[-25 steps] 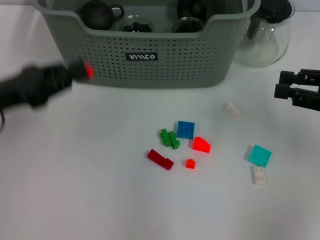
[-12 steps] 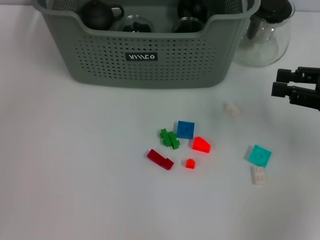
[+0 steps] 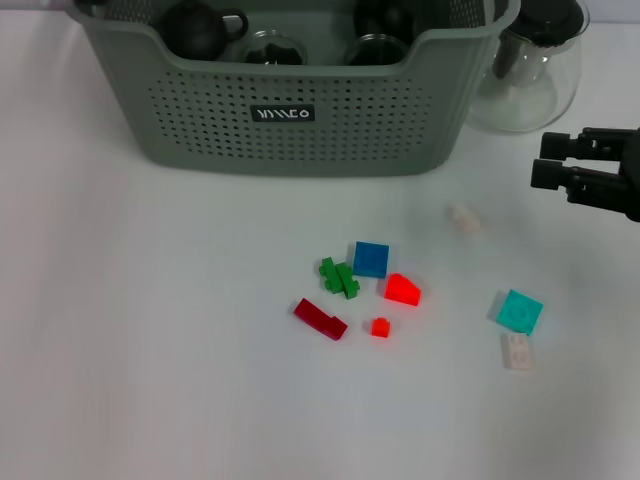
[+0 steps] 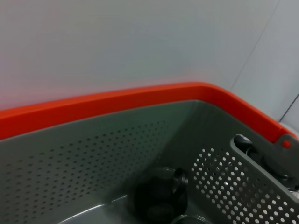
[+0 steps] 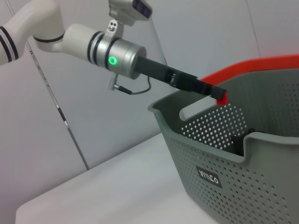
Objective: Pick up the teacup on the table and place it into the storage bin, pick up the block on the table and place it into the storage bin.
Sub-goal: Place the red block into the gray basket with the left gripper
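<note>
The big grey-green storage bin (image 3: 300, 100) sits at the far side of the white table (image 3: 150, 350). Inside it are a dark round teapot (image 3: 197, 28) and some dark cups. A clear glass jug (image 3: 528, 70) stands just beside the bin on the right.

The left gripper (image 5: 218, 94) is up over the bin's left end, holding a small red block (image 5: 221, 97) tight at its tip. The left wrist view looks down into the bin, where a dark cup rests on the floor.

The right gripper (image 3: 548, 165) is at the right edge of the table, near the jug, with its two black fingers apart and nothing in them.

On the table lie more blocks: a blue square (image 3: 371, 259), a green one (image 3: 339, 277), a dark red one (image 3: 320, 319), two bright red ones (image 3: 402, 290), a teal one (image 3: 520, 311) and two pale ones (image 3: 518, 351).
</note>
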Controlling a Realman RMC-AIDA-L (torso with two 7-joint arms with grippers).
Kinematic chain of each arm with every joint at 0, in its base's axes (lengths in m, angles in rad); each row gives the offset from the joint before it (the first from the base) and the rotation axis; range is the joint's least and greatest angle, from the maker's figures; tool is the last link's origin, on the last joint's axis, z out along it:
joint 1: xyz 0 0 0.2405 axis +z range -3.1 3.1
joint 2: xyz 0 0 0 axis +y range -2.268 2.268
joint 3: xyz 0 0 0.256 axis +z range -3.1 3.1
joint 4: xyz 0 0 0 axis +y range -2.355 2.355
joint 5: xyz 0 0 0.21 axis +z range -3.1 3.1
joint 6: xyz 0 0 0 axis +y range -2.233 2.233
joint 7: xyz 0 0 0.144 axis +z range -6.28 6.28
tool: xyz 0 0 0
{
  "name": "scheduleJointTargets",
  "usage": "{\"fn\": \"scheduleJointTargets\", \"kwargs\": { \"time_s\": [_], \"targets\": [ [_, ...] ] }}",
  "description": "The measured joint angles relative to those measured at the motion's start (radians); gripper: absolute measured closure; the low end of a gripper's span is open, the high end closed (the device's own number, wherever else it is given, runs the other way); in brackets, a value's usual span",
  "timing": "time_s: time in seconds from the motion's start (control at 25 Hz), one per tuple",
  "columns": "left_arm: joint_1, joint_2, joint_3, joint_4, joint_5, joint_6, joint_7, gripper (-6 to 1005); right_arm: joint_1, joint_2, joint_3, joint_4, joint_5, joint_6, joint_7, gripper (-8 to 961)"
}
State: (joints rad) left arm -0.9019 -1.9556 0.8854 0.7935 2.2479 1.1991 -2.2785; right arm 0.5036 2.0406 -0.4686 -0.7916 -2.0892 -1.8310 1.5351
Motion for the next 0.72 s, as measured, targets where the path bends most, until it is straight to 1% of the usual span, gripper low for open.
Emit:
{"fn": "scheduleJointTargets", "kwargs": {
  "time_s": [0.08,0.16,0.24,0.32,0.4,0.48,0.56,0.68,0.72],
  "targets": [
    [-0.018,-0.019,0.004,0.005,0.046,-0.031,-0.033,795,0.003,0.001,-0.001,0.000,0.000,0.000,0.002,463],
    [-0.022,-0.030,0.000,0.012,0.063,-0.047,-0.045,792,0.005,0.001,-0.001,0.000,0.000,0.001,0.004,463],
    [-0.016,-0.035,-0.010,0.024,0.060,-0.054,-0.048,790,0.005,0.001,-0.001,0.000,0.000,0.001,0.004,463],
    [0.004,-0.038,-0.030,0.047,0.035,-0.046,-0.044,787,0.003,0.001,-0.001,0.000,0.000,0.002,0.004,464],
    [0.036,-0.039,-0.057,0.078,-0.010,-0.016,-0.028,705,0.003,0.002,-0.001,0.000,0.000,0.003,0.004,464],
    [0.082,-0.040,-0.091,0.121,-0.097,0.052,0.017,624,0.003,0.002,-0.001,0.000,0.000,0.003,0.004,464],
    [0.137,-0.041,-0.145,0.158,-0.226,0.159,0.093,542,0.003,0.003,-0.001,0.000,0.000,0.002,0.004,464],
    [0.237,-0.040,-0.246,0.183,-0.458,0.417,0.255,512,0.002,0.004,-0.001,0.000,0.000,-0.001,0.004,464],
    [0.266,-0.037,-0.269,0.186,-0.504,0.494,0.306,502,0.002,0.004,-0.001,0.000,0.000,-0.001,0.004,464]
  ]
}}
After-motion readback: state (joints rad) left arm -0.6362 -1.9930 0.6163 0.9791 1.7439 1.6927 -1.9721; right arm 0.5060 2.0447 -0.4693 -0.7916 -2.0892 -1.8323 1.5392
